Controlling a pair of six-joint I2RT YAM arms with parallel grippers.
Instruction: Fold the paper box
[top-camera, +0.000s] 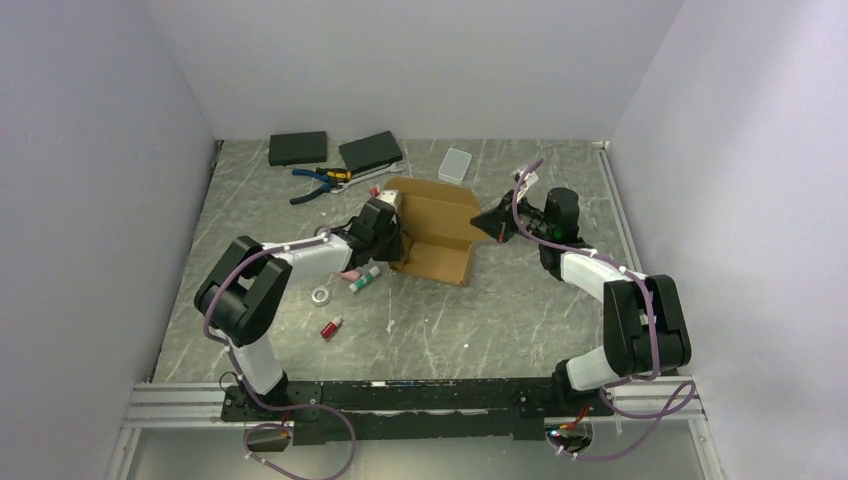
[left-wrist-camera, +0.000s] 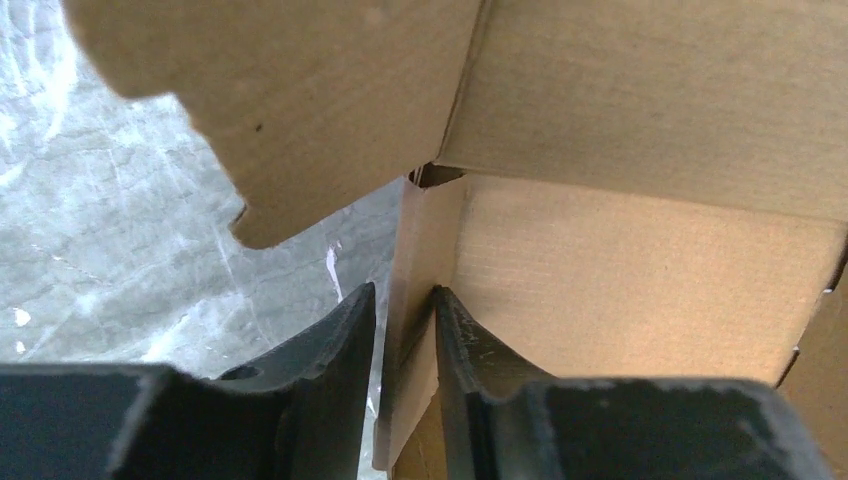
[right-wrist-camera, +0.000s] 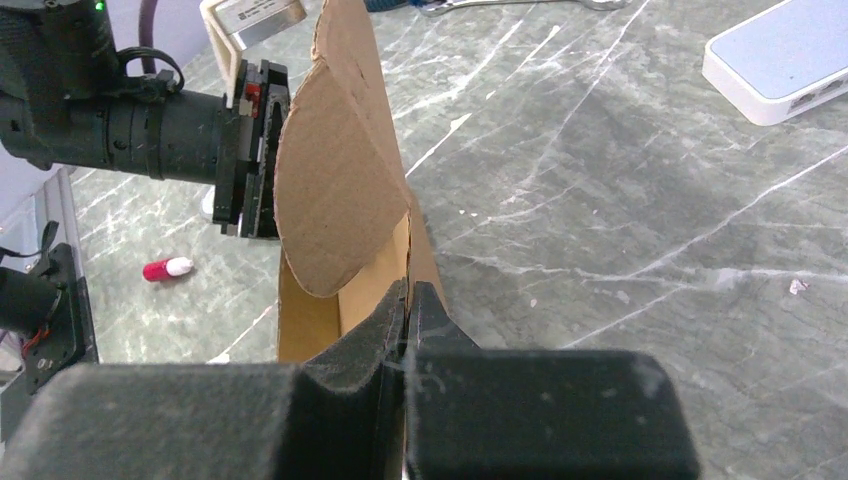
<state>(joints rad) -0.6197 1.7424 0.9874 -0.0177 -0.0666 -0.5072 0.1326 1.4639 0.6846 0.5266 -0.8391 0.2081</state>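
Observation:
The paper box (top-camera: 435, 225) is brown cardboard, half raised, standing mid-table with walls and flaps up. My left gripper (top-camera: 393, 232) is at its left side. In the left wrist view its fingers straddle an upright side wall (left-wrist-camera: 420, 250) of the paper box (left-wrist-camera: 640, 270); the gripper (left-wrist-camera: 403, 292) is nearly closed, with a thin gap at the left finger. My right gripper (top-camera: 487, 222) is at the box's right edge. In the right wrist view it (right-wrist-camera: 408, 288) is shut on the thin edge of the cardboard, beside a rounded flap (right-wrist-camera: 340, 170).
Two flat black boxes (top-camera: 298, 148) (top-camera: 370, 150) and pliers (top-camera: 320, 180) lie at the back left. A white plastic case (top-camera: 455, 165) (right-wrist-camera: 785, 60) sits behind the box. A small red bottle (top-camera: 331, 326), a tape ring (top-camera: 322, 294) and a tube (top-camera: 365, 280) lie by the left arm.

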